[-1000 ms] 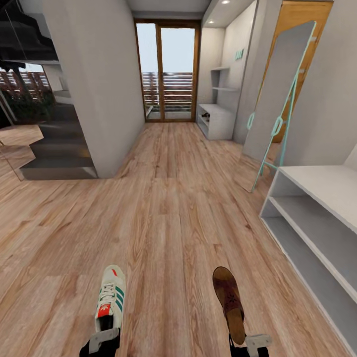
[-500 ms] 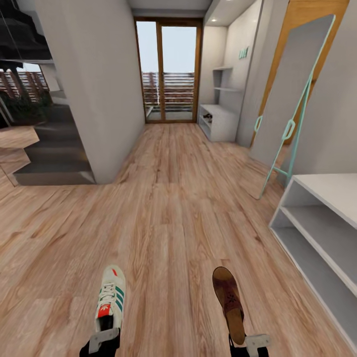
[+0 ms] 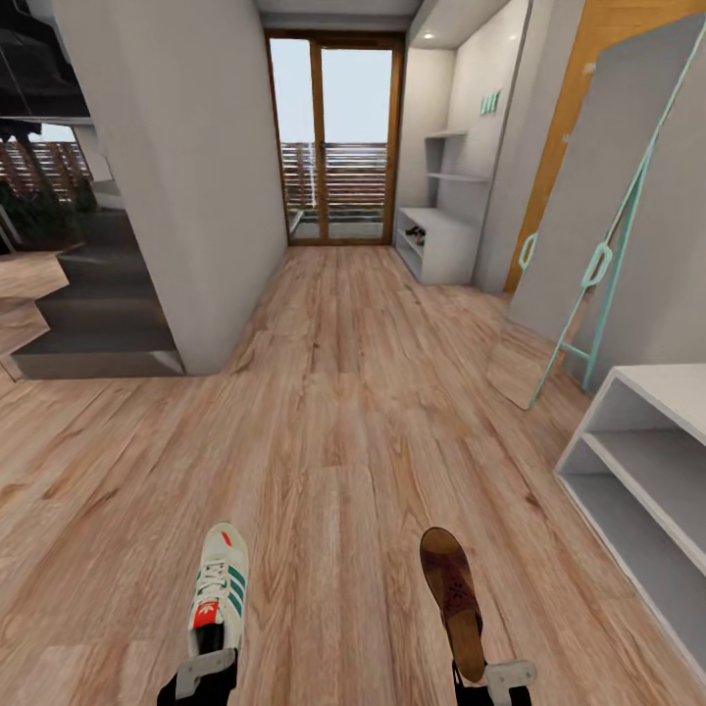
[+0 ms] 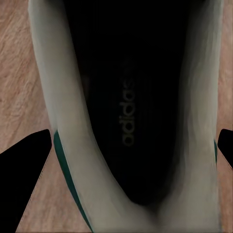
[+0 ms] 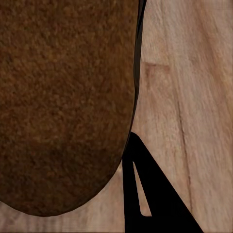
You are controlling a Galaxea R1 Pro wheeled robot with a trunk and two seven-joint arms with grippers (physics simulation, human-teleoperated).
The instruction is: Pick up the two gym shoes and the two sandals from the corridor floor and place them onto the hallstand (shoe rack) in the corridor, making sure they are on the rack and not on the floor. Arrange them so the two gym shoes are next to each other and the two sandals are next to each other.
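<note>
Carrying two shoes at once is the job right now — one in each of my grippers. My left gripper (image 3: 207,671) pinches the heel of a white gym shoe (image 3: 219,588) with green stripes, toe pointing away from me. From the left wrist view, the black inside of the shoe sits between my fingers (image 4: 26,167), which press on its two sides. My right gripper (image 3: 495,677) holds a brown sandal (image 3: 453,596) by its heel end, toe pointing away too. From the right wrist view I see the brown footbed close up, with one dark finger (image 5: 150,194) beside its edge — I think it is pinched.

Both shoes look lifted above the corridor floor (image 3: 333,422), though I cannot be fully sure how high.

The hallstand (image 3: 436,230) stands far off, on the right side of the corridor near the glass door (image 3: 333,137). It has a low bench part and upper shelves on a tall back. Something small and dark sits inside its bench, under the top; it is too small to tell what it is. A plain white bench (image 3: 642,471) is near me on the right, and that is not the one I want. A tall mirror with a green frame (image 3: 608,206) leans on the right wall between the two.

I think I am at the carrying step. Next I need to roll down the corridor to the far hallstand, keep both shoes held tight, and keep clear of the mirror.
</note>
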